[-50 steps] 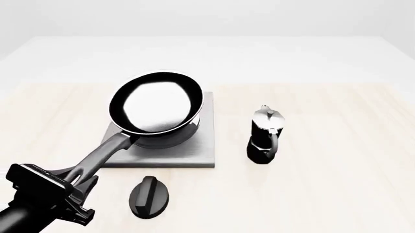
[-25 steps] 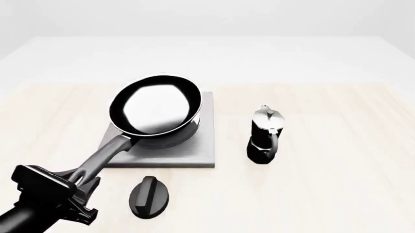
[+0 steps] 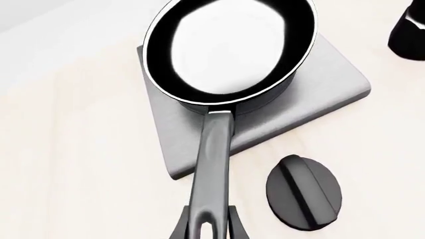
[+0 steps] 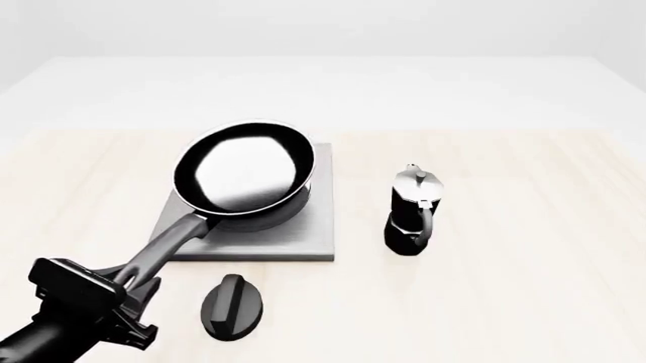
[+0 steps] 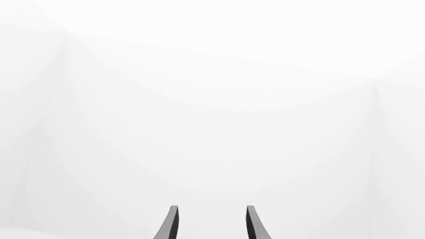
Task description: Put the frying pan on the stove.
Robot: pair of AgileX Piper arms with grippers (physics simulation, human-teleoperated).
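The frying pan (image 4: 244,175) sits over the stove (image 4: 315,242), covering the burner; whether its base is fully resting there I cannot tell. Its handle runs near-left to the left end effector (image 4: 129,281), which is clamped on the handle's end. Just right of that grip lies the knob (image 4: 233,306), with the moka pot (image 4: 414,212) well apart on the right. The bench (image 4: 525,287) is open to the near right. The right end effector (image 5: 211,224) holds nothing, fingers parted.
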